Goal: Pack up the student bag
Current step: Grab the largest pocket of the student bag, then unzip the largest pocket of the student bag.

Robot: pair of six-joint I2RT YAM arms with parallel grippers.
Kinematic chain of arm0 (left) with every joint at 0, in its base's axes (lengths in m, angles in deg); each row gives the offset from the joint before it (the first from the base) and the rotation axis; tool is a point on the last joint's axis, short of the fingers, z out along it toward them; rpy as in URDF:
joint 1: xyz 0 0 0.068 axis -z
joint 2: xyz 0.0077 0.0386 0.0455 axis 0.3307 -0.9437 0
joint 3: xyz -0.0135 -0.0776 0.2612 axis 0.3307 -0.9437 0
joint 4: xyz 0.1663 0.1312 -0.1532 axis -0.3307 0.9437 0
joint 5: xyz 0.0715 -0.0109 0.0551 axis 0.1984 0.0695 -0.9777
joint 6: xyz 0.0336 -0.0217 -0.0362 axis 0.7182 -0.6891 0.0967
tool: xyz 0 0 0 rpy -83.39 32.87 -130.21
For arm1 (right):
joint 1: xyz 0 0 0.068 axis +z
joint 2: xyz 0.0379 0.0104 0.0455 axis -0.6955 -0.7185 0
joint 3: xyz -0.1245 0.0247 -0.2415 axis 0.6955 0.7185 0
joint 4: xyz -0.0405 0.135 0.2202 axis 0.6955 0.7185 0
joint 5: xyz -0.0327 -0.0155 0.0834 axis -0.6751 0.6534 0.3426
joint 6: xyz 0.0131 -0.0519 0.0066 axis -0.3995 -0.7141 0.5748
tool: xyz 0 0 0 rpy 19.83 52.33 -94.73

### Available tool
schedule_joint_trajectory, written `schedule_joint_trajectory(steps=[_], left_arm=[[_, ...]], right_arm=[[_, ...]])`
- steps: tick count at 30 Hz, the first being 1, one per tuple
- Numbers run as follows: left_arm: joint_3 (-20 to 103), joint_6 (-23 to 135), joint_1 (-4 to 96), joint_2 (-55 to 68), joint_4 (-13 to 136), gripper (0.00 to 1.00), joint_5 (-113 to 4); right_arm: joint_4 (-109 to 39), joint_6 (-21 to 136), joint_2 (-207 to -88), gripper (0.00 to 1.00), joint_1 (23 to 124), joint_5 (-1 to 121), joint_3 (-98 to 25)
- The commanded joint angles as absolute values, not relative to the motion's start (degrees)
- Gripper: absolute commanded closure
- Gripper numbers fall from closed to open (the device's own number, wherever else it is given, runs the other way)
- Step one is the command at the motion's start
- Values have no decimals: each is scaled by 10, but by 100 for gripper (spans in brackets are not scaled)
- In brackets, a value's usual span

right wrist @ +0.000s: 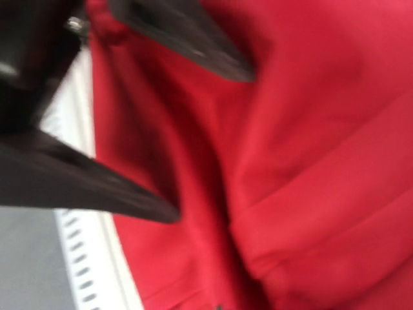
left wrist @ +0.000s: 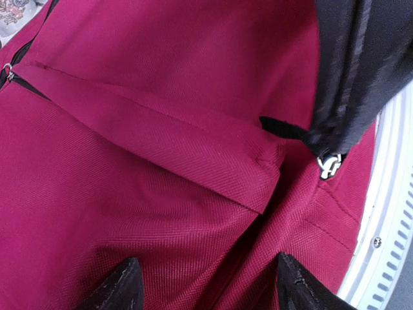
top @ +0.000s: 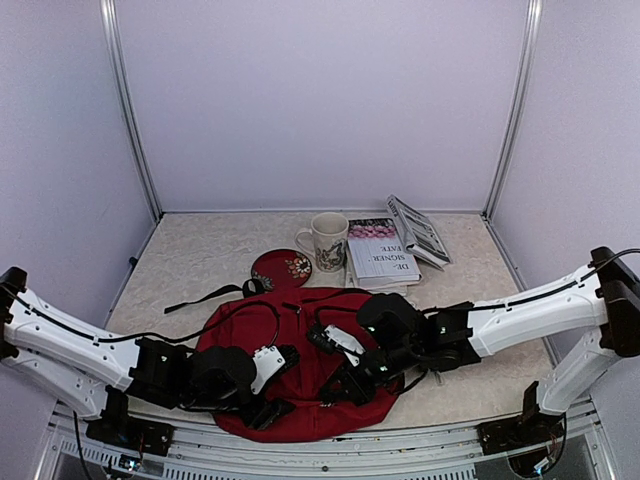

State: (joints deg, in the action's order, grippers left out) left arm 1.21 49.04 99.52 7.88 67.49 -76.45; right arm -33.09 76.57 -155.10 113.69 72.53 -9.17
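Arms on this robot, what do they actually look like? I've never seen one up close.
The left arm and the right arm are each built from long white shells linked by bulky black joints, with a thin black cable running along the outside. The left gripper and the right gripper each end in two black fingers that taper to points.

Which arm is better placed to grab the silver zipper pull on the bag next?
Probably right. The left gripper stands open over the student bag, with the zipper pull sharp just ahead of its fingers. The right gripper is shut, with the zipper pull at its fingertips.
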Motion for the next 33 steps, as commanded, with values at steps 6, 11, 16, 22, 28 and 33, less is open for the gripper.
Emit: schedule_joint_trajectory(steps=[6, 11, 16, 22, 28, 33], left_arm=[[71, 545, 1004, 33, 726, 27, -772], [80, 549, 1003, 13, 730, 27, -768], [94, 561, 1003, -9, 744, 22, -758], [123, 599, 1003, -56, 774, 40, -762], [120, 593, 1003, -28, 780, 100, -776], [117, 586, 1007, 8, 786, 100, -785]], right_arm=[[-393, 803, -1476, 100, 1124, 754, -27], [-412, 833, -1445, 100, 1109, 736, 17], [-438, 853, -1416, 100, 1095, 720, 50], [-437, 845, -1404, 100, 1088, 722, 47], [-375, 850, -1342, 100, 1037, 688, 71], [-298, 840, -1240, 100, 954, 657, 96]])
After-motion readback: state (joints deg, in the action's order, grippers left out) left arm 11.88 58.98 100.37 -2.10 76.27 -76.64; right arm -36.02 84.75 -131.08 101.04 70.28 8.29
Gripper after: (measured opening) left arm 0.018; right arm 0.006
